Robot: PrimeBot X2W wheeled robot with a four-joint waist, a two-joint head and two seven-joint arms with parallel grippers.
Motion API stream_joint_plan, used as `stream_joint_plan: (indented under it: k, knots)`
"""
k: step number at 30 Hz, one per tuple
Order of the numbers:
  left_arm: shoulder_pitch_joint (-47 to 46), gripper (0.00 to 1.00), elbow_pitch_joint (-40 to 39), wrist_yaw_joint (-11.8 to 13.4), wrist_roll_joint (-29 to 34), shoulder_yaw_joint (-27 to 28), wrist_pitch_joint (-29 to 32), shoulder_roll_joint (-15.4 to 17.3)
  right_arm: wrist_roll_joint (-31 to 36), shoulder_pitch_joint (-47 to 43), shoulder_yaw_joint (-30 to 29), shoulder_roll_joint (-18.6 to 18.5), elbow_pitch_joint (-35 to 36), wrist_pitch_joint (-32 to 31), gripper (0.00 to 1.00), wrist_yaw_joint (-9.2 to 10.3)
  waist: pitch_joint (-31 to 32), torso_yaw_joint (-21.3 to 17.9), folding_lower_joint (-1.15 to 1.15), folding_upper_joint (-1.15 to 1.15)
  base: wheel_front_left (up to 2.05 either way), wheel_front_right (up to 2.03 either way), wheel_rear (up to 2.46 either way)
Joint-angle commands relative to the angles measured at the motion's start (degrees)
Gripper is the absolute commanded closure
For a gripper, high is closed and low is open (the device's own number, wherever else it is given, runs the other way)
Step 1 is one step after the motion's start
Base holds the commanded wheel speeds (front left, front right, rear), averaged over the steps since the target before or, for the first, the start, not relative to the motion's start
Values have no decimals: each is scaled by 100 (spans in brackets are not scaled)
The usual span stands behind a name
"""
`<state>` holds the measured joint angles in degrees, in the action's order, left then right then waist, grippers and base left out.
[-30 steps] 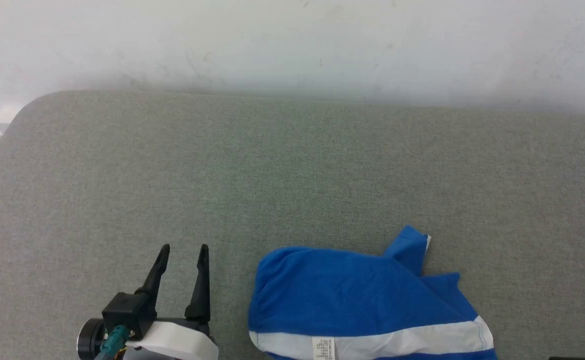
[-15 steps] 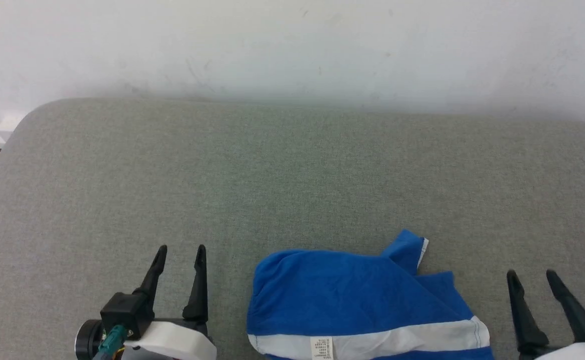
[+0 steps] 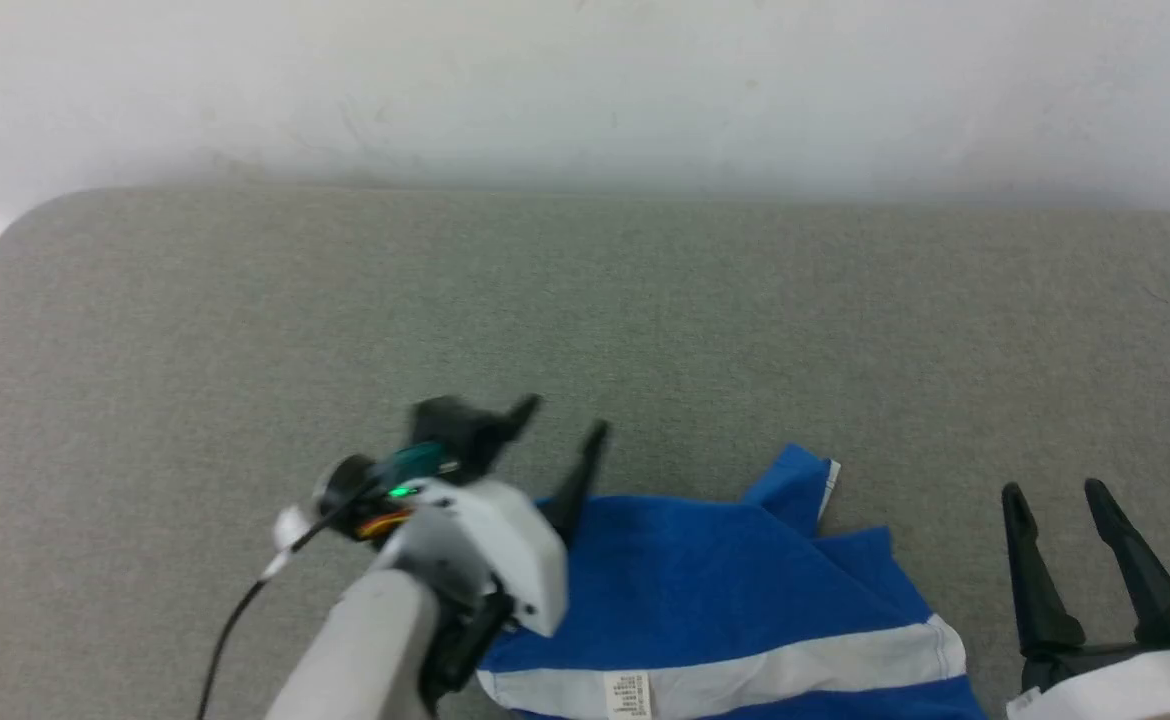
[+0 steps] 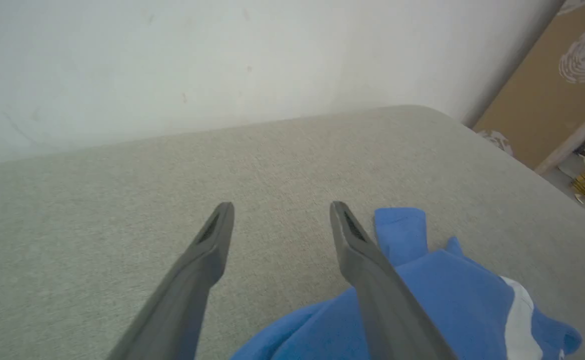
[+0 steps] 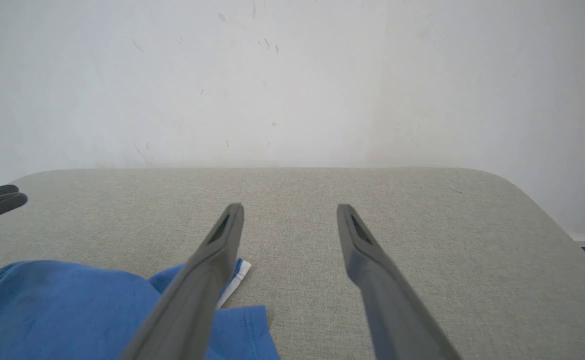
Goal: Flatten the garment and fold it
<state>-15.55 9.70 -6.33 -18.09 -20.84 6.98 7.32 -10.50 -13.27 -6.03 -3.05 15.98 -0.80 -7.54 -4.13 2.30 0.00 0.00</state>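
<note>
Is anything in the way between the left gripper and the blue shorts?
Nothing visible is. The left gripper, open, hangs right at the far left edge of the shorts, and around them there is just bare grey surface.

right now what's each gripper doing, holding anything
Left gripper: open, holding nothing, at the garment's left edge.
Right gripper: open, holding nothing.

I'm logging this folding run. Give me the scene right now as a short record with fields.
surface: grey padded surface
garment: blue shorts, bunched, not yet flat, white stripe and tag showing
left gripper: open, over the garment's far left corner, contact unclear
right gripper: open, empty, right of the garment, apart from it
</note>
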Motion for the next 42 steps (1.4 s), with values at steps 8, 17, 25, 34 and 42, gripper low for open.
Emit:
stream_joint_plan:
  k: [8, 17, 25, 34, 42]
  knots:
    - [-969, 0, 662, -113, -759, -1844, 1669, 343, -38, 201, 124, 16, -114, 2, 0, 5, -362, -509, 0, 0, 0, 0, 0]
    - [-1576, 0, 1056, -114, -1349, -3635, 2670, 1035, -276, 299, 244, 17, -324, 42, 0, 5, -536, -703, 0, 0, 0, 0, 0]
    - [-2216, 100, 692, -106, -1888, -4517, 2672, 1473, -347, 343, 232, 17, -387, 97, 0, 5, -476, -720, 0, 0, 0, 0, 0]
    - [-3041, 100, 1043, 871, -1236, -3585, 923, 1285, -354, 390, 218, 17, -377, 111, 0, 5, -531, -772, 0, 0, 0, 0, 0]
    - [-3166, 100, 2596, 904, -1452, -3235, -51, 752, -402, 582, 372, 17, -444, 135, 0, 5, -774, -980, 0, 0, 0, 0, 0]
